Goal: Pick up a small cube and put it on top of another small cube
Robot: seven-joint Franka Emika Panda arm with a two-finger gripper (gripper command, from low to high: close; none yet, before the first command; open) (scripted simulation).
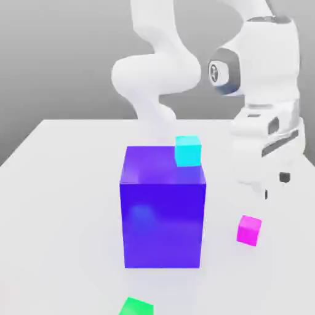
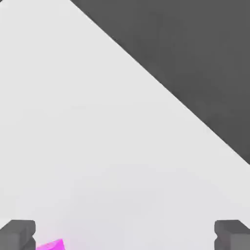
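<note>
At the exterior view's right, the small magenta cube point(image 1: 248, 231) looks light and rigid, best pinched mid-sides by the white two-finger gripper point(image 1: 275, 186), fingers spread and empty.

White arm point(image 1: 157, 74) showing smooth, rounded, tube-like links, glossy plastic look. Above hand housing point(image 1: 264, 151), joint cap point(image 1: 224, 71) wearing blue-grey rim, pale round face, dark ring-like marking. Wrist casing point(image 1: 271, 61), also above housing, showing white, blocky, round-edged. Housing itself carrying long dark slot point(image 1: 280, 143). Below housing, gripper point(image 1: 275, 186) showing dark grey, blocky, notched fingertips point(image 2: 18, 234).
</note>
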